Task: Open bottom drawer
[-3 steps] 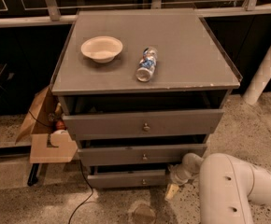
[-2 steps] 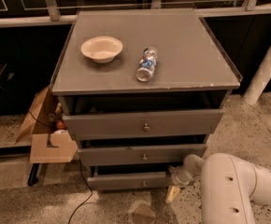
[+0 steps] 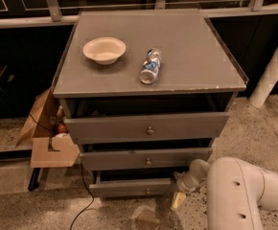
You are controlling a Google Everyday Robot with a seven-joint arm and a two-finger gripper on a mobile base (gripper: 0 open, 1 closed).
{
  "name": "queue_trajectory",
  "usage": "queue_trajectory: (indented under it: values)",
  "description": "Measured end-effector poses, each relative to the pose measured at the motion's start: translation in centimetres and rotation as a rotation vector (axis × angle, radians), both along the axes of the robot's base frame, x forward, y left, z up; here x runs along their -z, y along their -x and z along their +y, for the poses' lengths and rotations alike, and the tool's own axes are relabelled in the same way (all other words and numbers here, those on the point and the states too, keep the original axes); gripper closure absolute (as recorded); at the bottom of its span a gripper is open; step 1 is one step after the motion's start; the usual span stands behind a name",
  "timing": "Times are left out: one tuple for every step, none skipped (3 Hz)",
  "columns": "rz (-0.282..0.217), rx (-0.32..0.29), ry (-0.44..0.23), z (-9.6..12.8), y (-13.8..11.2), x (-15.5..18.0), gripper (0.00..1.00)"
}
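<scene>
The grey cabinet (image 3: 151, 66) has three drawers, all slightly pulled out. The bottom drawer (image 3: 124, 187) is the lowest and slimmest, with a small round metal knob (image 3: 147, 191). My gripper (image 3: 179, 189) is low at the right end of the bottom drawer's front, close to the floor. One pale fingertip (image 3: 177, 201) points down toward the floor. My white arm (image 3: 239, 190) fills the lower right corner and hides the cabinet's lower right side.
A paper bowl (image 3: 104, 49) and a lying plastic bottle (image 3: 150, 65) sit on the cabinet top. An open cardboard box (image 3: 50, 138) stands at the cabinet's left. A black cable (image 3: 84, 195) runs over the floor. A white post (image 3: 272, 68) stands at the right.
</scene>
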State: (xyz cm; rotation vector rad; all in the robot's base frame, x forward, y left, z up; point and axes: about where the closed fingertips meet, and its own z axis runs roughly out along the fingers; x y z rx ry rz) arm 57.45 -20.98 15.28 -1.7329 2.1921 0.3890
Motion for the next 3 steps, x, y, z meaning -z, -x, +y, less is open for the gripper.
queue_trajectory:
  values:
    - [0.037,0.009,-0.002,-0.4,1.2,0.0,0.00]
    - [0.038,0.010,-0.003,-0.4,1.2,-0.2,0.00]
    - [0.108,0.020,-0.016,-1.0,3.6,-0.9,0.00]
